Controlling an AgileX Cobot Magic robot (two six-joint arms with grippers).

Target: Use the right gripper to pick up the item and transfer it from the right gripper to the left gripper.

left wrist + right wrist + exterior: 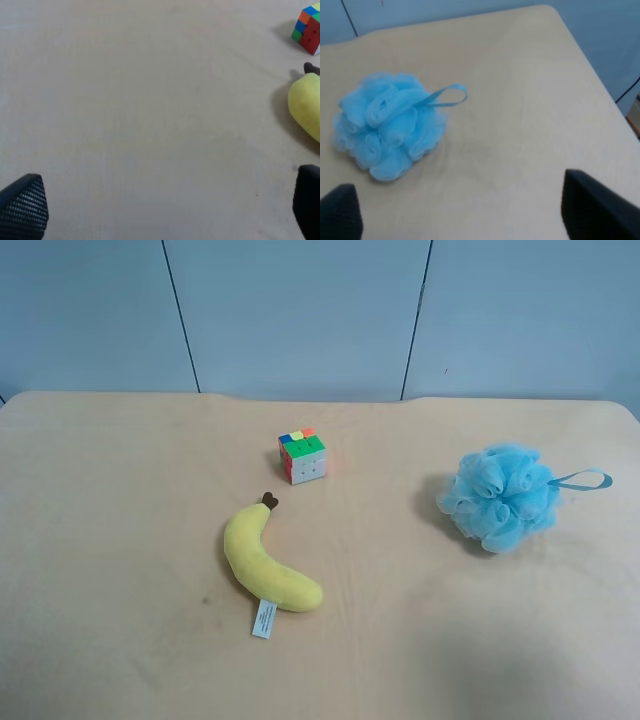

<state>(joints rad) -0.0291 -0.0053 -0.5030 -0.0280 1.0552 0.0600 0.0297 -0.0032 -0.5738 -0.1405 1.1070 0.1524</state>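
On the beige tabletop [100, 570], well off to the exterior high view's right of the small colourful puzzle cube [303, 456], rests the fluffy light-blue mesh bath pouf [500, 496]. Right gripper [465, 212]: fingers spread wide, pouf ahead, not touching. Left gripper [165, 207]: fingers spread, holding nothing.

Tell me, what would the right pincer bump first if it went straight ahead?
Probably bare table, not the pouf. The open right pincer tilts down at it, and the pouf sits off to one side of its line. Depth is hard to judge.
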